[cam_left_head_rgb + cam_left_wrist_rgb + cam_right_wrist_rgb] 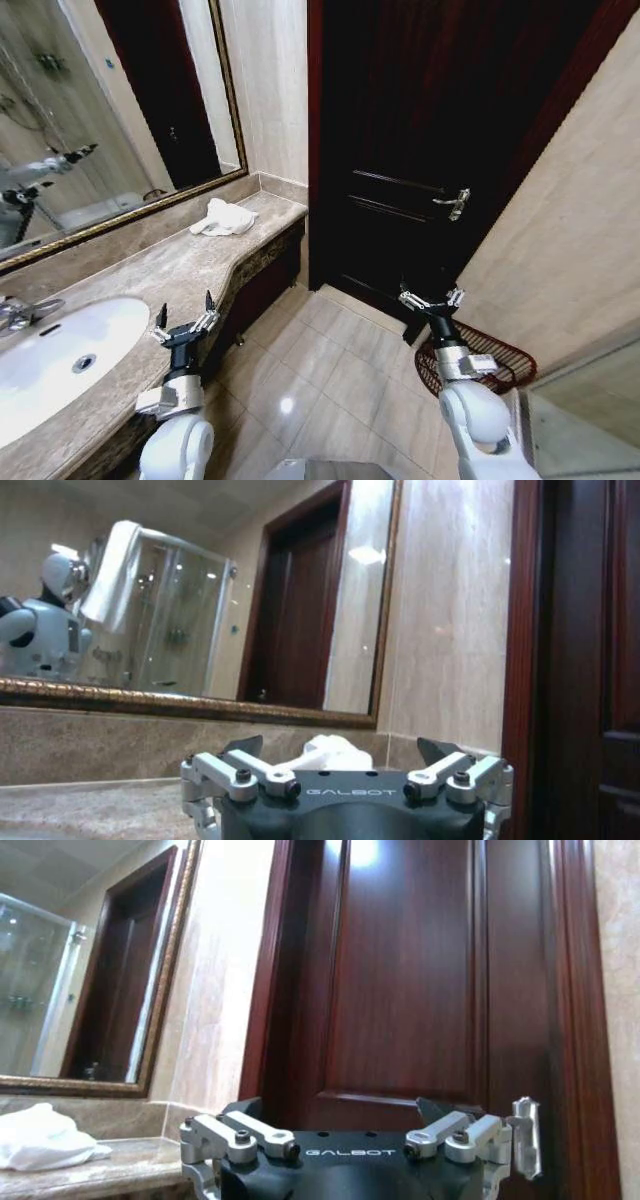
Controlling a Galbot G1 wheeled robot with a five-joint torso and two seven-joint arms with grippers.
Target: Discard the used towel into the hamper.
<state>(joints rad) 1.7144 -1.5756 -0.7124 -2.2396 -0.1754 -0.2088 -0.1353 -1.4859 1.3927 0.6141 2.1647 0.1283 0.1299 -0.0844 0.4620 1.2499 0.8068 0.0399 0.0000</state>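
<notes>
Nothing is being held yet, so the job appears to be sitting at its opening step: approaching the towel. The crumpled white towel (224, 217) is lying in a soft, lumpy heap on the far end of the polished beige stone counter (150, 275), at about one o'clock from the left gripper (186, 320), well apart from it. That gripper is hovering over the counter's front edge, beside the oval white basin (60, 360), with its grey metal fingers spread wide and empty. The right gripper (432, 299) is hanging over the glossy tiled floor (320, 370) in front of the dark, panelled wooden door (420, 150), its fingers likewise splayed apart with nothing between them. The hamper (490, 362), a round reddish-brown openwork basket of thin strands, is standing on the floor at roughly four o'clock from the right gripper, near the marble wall and partly hidden behind that arm. Judging from this layout, the next move is calling for the left arm to reach forward along the counter, settling the fingers around a raised fold of the cloth; limp fabric should bunch easily but may trail. A gilt-framed mirror (100, 120) is lining the wall above the counter.
</notes>
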